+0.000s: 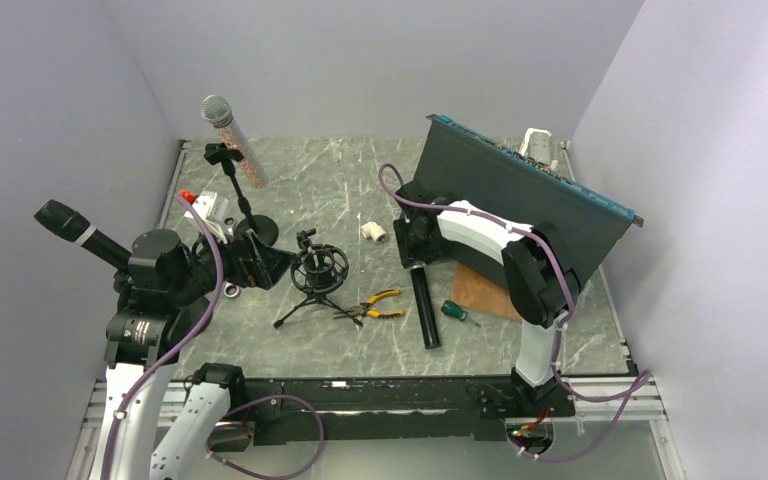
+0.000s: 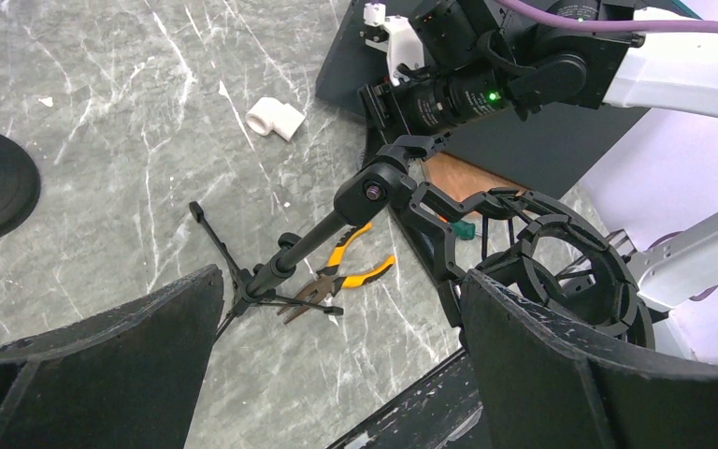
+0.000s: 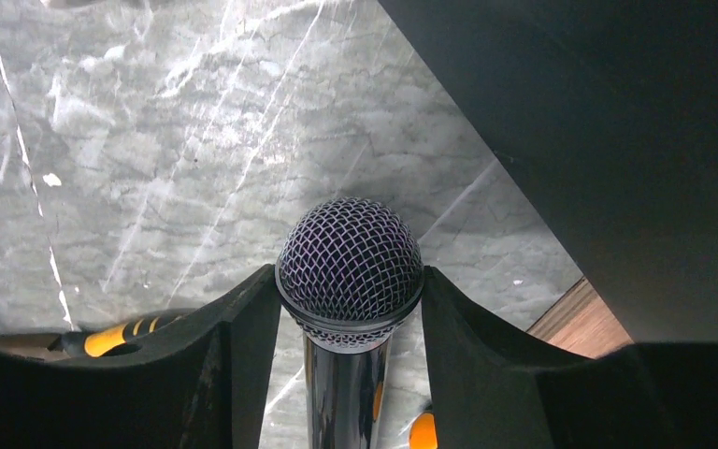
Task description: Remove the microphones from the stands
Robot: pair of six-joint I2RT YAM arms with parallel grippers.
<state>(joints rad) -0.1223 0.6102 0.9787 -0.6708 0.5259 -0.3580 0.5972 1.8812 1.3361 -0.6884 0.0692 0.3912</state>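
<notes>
A black microphone point(image 1: 425, 312) with a mesh head point(image 3: 350, 262) sits between my right gripper's point(image 3: 348, 281) fingers, which press on the ring of its head. In the top view its body reaches from my right gripper point(image 1: 416, 262) toward the near edge, low over or on the table. The small tripod stand point(image 1: 310, 300) with a round black shock mount point(image 1: 320, 268) stands at the table's middle with nothing in its ring. My left gripper point(image 1: 278, 262) is open beside it. In the left wrist view the mount point(image 2: 575, 271) lies just behind my right finger and the stand's rod point(image 2: 304, 245) crosses ahead of the jaws.
Yellow-handled pliers point(image 1: 380, 303) lie by the tripod's feet. A green screwdriver point(image 1: 453, 310), a wooden board point(image 1: 485, 290) and a white pipe elbow point(image 1: 373, 231) lie nearby. A dark slanted panel point(image 1: 520, 190) stands at the right. A second microphone point(image 1: 218, 110) is behind a round-base stand point(image 1: 257, 230) at the back left.
</notes>
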